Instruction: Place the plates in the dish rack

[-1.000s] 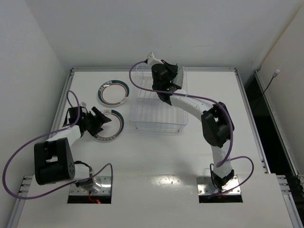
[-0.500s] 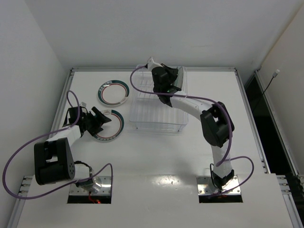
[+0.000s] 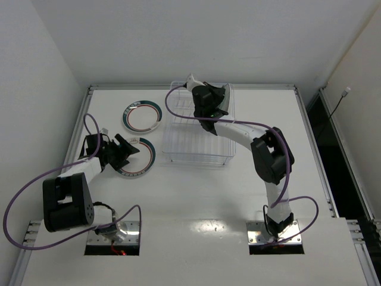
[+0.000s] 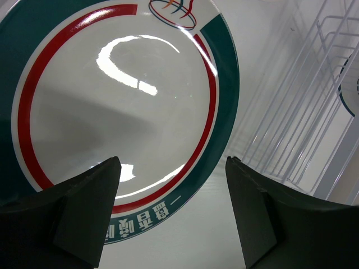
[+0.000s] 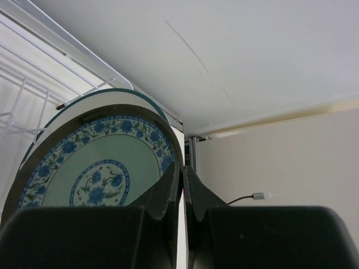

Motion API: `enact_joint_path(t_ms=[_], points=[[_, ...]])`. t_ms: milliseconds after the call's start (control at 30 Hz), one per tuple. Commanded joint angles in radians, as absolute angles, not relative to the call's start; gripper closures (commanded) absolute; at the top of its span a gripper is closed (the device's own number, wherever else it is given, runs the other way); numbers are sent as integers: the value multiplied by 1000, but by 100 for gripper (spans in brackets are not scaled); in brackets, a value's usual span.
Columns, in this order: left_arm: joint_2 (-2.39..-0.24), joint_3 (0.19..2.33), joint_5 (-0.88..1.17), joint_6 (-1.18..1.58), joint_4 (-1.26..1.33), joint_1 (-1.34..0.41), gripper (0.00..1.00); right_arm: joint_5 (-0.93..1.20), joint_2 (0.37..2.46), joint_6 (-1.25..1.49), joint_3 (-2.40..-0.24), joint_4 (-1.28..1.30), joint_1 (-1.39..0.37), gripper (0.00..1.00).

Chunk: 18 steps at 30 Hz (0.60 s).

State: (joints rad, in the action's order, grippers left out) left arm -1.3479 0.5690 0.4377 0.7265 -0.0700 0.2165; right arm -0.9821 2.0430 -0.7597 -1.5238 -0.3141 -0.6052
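This was a robotics lab test cell, not a kitchen. A bare white counter (image 3: pixel 196 196) edged with metal rails (image 3: pixel 311 128) was boxed in by plain white walls (image 3: pixel 196 36) at nine, twelve and three o'clock. The left arm (image 3: pixel 68 205) and right arm (image 3: pixel 271 158) were bolted at its six o'clock edge, trailing purple cables (image 3: pixel 6 220).

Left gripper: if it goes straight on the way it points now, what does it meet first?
Most likely the teal-rimmed plate lying flat right ahead; the left gripper, open, frames its near part. The dish rack sits off to the right, out of that line.
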Motion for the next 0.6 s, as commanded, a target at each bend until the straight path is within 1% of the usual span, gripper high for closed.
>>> enact_joint_path(t_ms=[0,567], points=[[-1339,575,442,724,-57,213,27,-973,2003,-778,-1519,-377,-598,100],[-1339,575,442,724,-57,213,27,-950,1965,-839,-1519,-430,-607,100]])
